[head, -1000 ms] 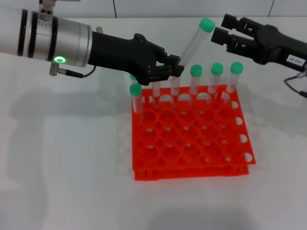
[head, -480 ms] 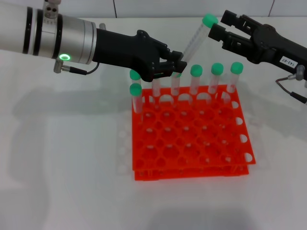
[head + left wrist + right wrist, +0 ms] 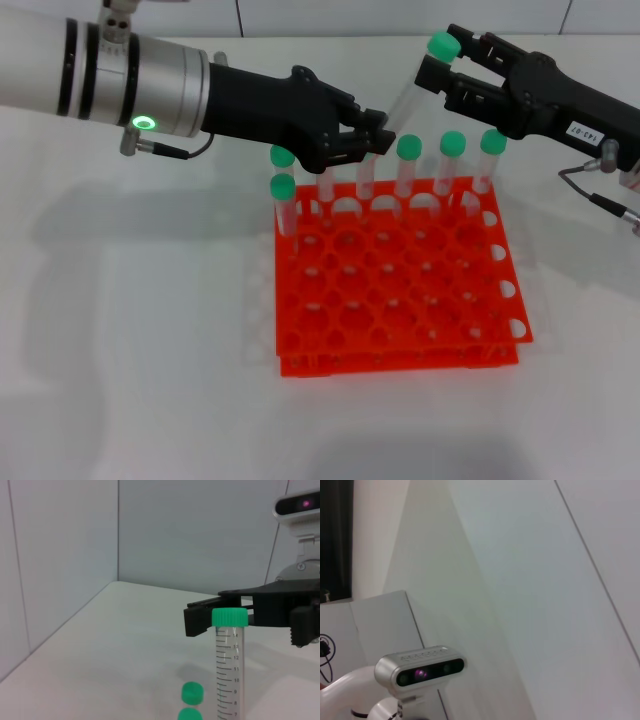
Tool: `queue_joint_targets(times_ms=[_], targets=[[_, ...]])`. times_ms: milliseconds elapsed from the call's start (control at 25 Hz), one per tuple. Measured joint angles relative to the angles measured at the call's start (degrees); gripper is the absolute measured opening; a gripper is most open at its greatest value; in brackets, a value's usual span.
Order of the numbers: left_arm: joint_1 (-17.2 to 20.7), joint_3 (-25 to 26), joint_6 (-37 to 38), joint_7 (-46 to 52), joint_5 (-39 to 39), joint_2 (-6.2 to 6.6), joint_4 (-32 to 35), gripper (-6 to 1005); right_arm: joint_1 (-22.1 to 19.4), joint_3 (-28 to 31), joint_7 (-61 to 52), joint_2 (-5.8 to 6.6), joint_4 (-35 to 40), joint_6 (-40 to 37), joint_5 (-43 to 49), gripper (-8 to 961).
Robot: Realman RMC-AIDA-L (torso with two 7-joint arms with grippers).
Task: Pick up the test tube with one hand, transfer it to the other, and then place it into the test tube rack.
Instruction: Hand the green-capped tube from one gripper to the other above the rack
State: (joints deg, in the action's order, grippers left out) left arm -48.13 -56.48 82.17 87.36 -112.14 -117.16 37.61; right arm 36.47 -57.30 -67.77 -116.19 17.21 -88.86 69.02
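Test tube (image 3: 408, 90) slants above the far edge of the test tube rack (image 3: 400, 290), its lower end clamped in the left gripper (image 3: 365, 140) so the green cap sticks up and right, free for a second grasp. The right gripper (image 3: 440, 62), jaws spread and straddling the cap, is apparently poised for the handover, though contact cannot be judged.

Eight green-capped tubes (image 3: 408, 150), one orange rack (image 3: 400, 300), two grippers (image 3: 375, 135).
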Motion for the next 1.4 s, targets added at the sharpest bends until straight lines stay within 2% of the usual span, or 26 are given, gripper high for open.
queue_joint_targets(times_ms=[240,720,920,1120,1400], targets=[[-0.20,-1.64,0.00,0.34,0.00,-0.21,0.01,189,-0.02,-1.21,0.39,0.00,-0.04,-0.06,-1.47,795],[-0.50,-1.79,0.01,0.43,0.00,-0.17,0.14,189,-0.42,-1.32,0.68,0.00,-0.08,0.07,-1.61,788],[-0.67,-1.79,0.01,0.29,0.00,-0.17,0.18,189,-0.43,-1.32,0.71,0.00,-0.08,0.13,-1.61,654],[-0.67,-1.78,0.01,0.21,0.00,-0.17,0.09,189,-0.44,-1.32,0.71,0.00,-0.08,0.18,-1.61,653],[-0.65,-1.78,0.01,0.17,0.00,-0.22,0.05,189,-0.39,-1.32,0.72,0.00,-0.12,0.45,-1.61,506]])
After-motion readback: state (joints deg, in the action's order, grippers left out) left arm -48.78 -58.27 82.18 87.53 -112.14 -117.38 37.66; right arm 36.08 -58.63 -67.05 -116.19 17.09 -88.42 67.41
